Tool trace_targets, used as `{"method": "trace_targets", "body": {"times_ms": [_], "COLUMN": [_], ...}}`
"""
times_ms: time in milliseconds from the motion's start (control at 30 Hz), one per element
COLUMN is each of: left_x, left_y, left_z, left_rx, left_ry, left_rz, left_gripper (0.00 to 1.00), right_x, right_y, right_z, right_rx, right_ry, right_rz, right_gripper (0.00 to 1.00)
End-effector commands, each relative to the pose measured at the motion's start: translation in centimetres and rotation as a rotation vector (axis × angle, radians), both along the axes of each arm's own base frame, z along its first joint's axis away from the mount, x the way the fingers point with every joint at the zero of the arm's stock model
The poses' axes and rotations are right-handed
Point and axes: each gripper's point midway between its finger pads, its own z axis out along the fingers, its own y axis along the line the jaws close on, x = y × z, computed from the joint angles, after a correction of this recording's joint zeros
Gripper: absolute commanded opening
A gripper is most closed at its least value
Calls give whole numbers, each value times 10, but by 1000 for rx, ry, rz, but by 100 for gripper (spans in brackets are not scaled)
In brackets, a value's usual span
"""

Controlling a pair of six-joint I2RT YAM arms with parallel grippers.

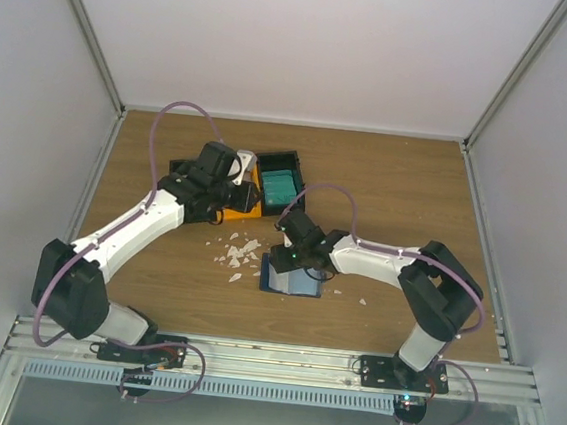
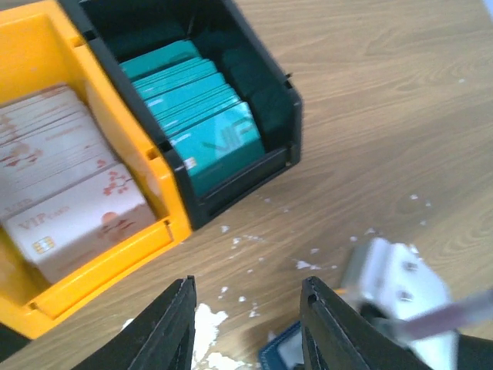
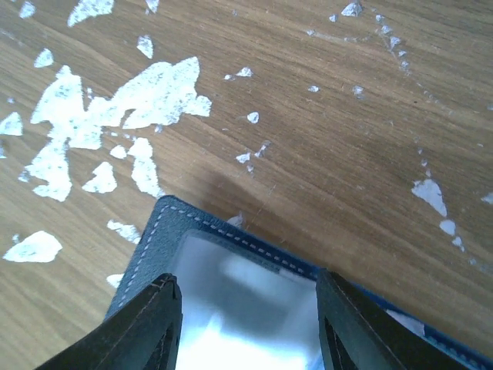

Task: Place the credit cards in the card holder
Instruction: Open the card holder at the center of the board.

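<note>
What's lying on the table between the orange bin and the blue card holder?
Small white scraps scattered on bare wood lie between the orange bin and the card holder, clearest in the top external view.

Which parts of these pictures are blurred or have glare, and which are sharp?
Left wrist view: teal cards and white cards fairly sharp, the right arm's white part at lower right smeared. Right wrist view: white scraps sharp, the window of the card holder hazy with pale glare. Top external view: even light, soft shadows on the table.
</note>
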Motion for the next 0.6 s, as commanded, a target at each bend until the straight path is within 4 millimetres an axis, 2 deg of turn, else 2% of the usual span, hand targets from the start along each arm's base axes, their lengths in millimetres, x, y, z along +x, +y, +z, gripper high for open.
{"method": "trace_targets", "body": {"times_ms": [0,133,267,367,567], "left_x": [12,18,17,15,22], "left_y": [23,52,85,107,131], "left_z": [-9,-12,-31,-51,-81], "left_rx": [107,59,62,64,121], "left_ry": [2,43,110,160,232], "left_rz": [5,88,214,298,404], "left_gripper": [40,41,40,36,21], "right_x": [-16,-32,-48,-53,-55], "right_y": [-1,0,1,2,1], "right_z": [16,15,6,-3,-15], "right_rx": [29,49,41,36,20], "right_ry": [27,68,103,119,135], "right_rz": [-32,-19,2,8,12], "right_gripper": [49,47,42,41,41]}}
